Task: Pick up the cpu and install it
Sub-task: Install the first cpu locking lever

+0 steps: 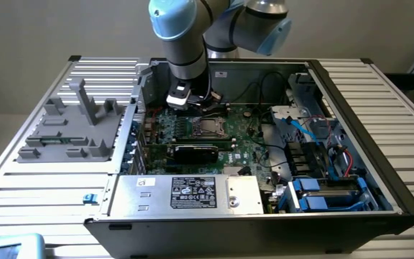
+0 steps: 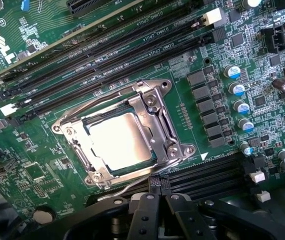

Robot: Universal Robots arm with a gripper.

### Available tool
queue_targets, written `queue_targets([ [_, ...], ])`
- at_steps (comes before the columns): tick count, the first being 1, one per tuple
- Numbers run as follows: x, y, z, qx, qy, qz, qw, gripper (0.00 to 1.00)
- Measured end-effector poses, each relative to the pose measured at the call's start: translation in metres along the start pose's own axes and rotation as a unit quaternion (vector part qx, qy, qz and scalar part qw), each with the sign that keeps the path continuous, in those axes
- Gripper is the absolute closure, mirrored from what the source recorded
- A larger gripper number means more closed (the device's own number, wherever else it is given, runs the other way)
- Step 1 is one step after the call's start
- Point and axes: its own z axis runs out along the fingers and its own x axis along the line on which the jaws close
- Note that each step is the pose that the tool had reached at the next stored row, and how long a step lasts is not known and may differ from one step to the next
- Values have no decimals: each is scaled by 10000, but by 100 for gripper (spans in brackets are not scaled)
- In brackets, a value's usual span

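An open computer case (image 1: 264,232) is laid on its side on the slatted worktop (image 1: 379,91), so that the motherboard (image 2: 42,170) is turned upward toward the arm (image 1: 185,43). The hand (image 2: 155,200) is held low over the board, just beside the socket frame (image 2: 157,107), its fingers drawn together with nothing between them. The cpu (image 2: 120,142) is seated flat inside that frame and kept level by it. Whether the frame's lever is latched cannot be made out.
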Motion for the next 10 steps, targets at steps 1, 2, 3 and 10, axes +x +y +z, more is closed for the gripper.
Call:
queue_targets([
  [1,0,0,0,-7,-14,6,10000,89],
  [2,0,0,0,-16,-32,15,10000,89],
  [3,-1,1,-2,-26,-49,23,10000,89],
  [10,20,-8,1,-36,-63,33,10000,89],
])
